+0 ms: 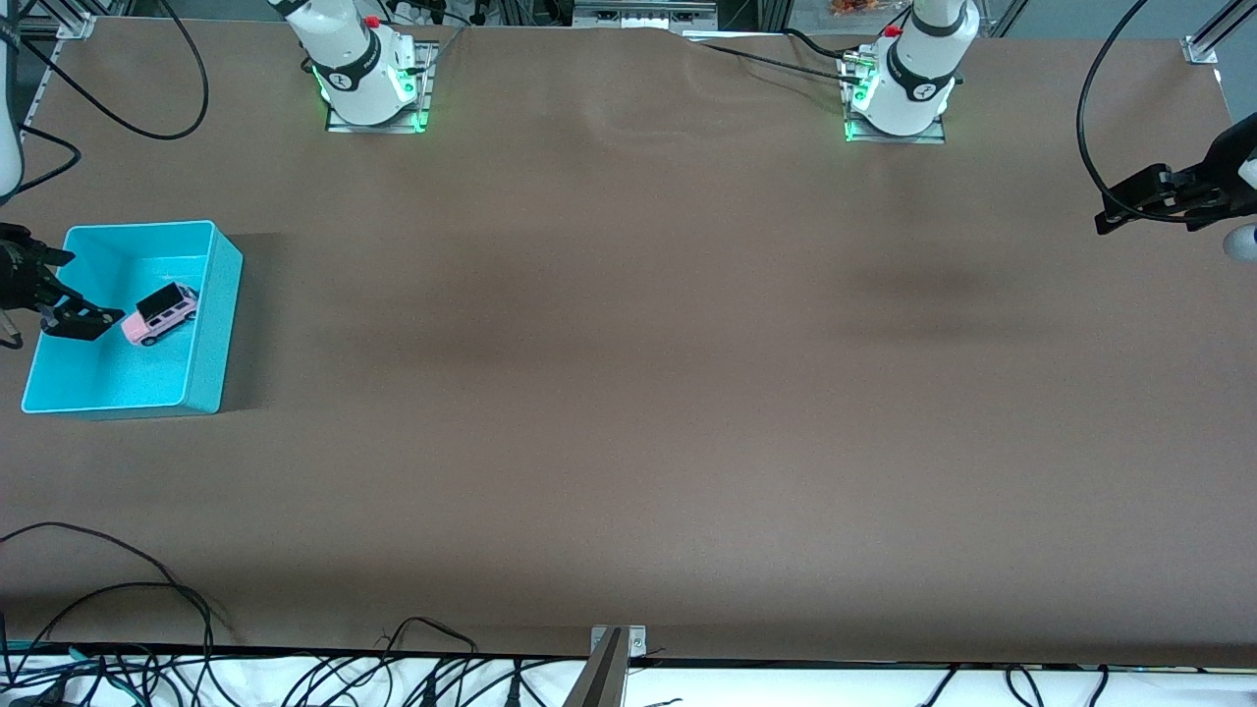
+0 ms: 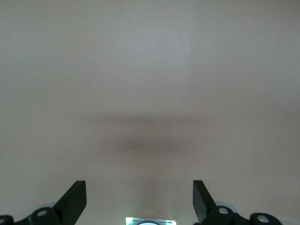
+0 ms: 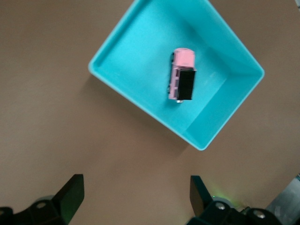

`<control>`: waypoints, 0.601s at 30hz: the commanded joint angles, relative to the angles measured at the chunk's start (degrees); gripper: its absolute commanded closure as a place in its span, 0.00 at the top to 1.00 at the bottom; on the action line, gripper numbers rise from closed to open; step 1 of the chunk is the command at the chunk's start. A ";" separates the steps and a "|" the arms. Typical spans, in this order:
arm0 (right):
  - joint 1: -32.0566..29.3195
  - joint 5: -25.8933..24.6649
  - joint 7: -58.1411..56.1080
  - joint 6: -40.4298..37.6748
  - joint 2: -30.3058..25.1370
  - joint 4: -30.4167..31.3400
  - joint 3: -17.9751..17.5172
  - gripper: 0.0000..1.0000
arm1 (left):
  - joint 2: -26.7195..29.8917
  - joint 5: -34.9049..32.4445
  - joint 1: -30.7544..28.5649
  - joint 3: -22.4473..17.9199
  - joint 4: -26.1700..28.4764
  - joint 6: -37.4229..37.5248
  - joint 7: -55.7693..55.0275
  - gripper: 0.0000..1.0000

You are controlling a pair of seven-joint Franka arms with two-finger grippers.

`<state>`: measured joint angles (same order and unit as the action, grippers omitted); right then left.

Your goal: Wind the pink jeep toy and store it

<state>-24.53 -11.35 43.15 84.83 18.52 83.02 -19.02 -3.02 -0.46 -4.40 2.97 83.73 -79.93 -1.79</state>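
The pink jeep toy [image 1: 160, 314] [image 3: 182, 80], a tiny pink car with a black roof, rests on its wheels on the floor of the cyan bin [image 1: 211, 334] [image 3: 140, 51]. My right gripper [image 1: 83, 304] [image 3: 136, 197] hangs open over the bin's rim at the table's edge, apart from the jeep, with nothing between its fingers. My left gripper [image 1: 1108, 208] [image 2: 139, 199] waits open in the air over the table's edge at the left arm's end, with only bare brown table below it.
The bin stands at the right arm's end of the brown table [image 1: 628, 393]. The two arm bases [image 1: 368, 83] [image 1: 899, 93] glow green along the table's back edge. Black cables [image 1: 147, 609] lie along the edge nearest the front camera.
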 commanded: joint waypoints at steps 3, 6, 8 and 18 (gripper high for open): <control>0.71 0.53 -0.17 -1.24 -1.37 -1.38 -3.21 1.00 | -0.50 0.82 -0.35 0.02 -1.11 1.00 -0.41 1.00; 4.92 0.62 0.18 -1.07 -2.17 0.12 -1.55 1.00 | -0.50 0.82 -0.35 0.02 -1.11 1.00 -0.41 1.00; 8.08 0.62 0.36 -0.81 -2.35 0.74 -0.32 1.00 | -0.50 0.82 -0.35 0.02 -1.11 1.00 -0.41 1.00; 16.17 0.89 -1.83 16.84 -11.12 13.38 4.16 1.00 | -0.50 0.82 -0.35 0.02 -1.02 1.00 -0.41 1.00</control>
<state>-12.19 -11.17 43.14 92.67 15.62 86.13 -19.24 -3.02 -0.46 -4.43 2.95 83.73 -79.90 -1.79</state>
